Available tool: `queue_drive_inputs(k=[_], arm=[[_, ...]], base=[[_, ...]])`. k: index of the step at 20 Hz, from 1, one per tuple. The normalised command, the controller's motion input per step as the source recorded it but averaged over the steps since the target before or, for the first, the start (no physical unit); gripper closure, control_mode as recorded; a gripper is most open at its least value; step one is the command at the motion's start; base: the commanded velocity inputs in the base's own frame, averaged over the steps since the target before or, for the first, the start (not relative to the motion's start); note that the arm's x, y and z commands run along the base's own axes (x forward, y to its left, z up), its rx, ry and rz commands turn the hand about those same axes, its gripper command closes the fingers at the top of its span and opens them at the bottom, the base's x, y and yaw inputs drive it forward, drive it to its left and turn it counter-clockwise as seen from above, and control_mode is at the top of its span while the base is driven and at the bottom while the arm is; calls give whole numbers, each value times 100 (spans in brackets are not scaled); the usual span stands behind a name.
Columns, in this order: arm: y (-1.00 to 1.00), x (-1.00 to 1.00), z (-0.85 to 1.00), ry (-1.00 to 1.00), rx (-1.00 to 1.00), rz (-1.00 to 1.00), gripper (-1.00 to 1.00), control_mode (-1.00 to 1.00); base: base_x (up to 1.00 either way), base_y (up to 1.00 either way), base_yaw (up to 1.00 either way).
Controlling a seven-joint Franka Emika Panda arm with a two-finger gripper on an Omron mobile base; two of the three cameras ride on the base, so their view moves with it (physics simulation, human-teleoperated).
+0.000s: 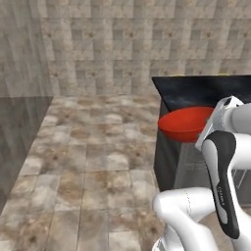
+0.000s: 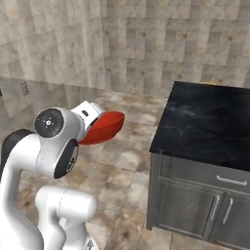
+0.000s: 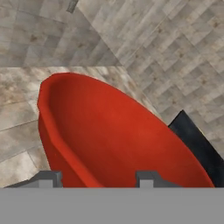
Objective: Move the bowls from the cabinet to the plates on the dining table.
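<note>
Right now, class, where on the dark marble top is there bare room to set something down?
The dining table shows its near corner and front edge bare above the grey doors. No crowded patch in sight. The red bowl hangs over the floor, left of it.

Bowl (image 2: 105, 126) in the pincer (image 3: 98, 178) above the floor, left of the dining table (image 2: 210, 122), apart from it

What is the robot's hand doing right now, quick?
Gripper: closed on the rim of the red bowl, carrying it in the air near the dining table.
</note>
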Motion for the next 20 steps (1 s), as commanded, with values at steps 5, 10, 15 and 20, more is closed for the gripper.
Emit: queue_drive_inputs(k=[5,10,15,20], arm=[[0,0,0,0,0,0,100,100],[0,0,0,0,0,0,100,100],[0,0,0,0,0,0,100,100],[0,0,0,0,0,0,100,100]], base=[[50,-50,-3],[5,-71,0],[0,-86,0],[0,-88,0]])
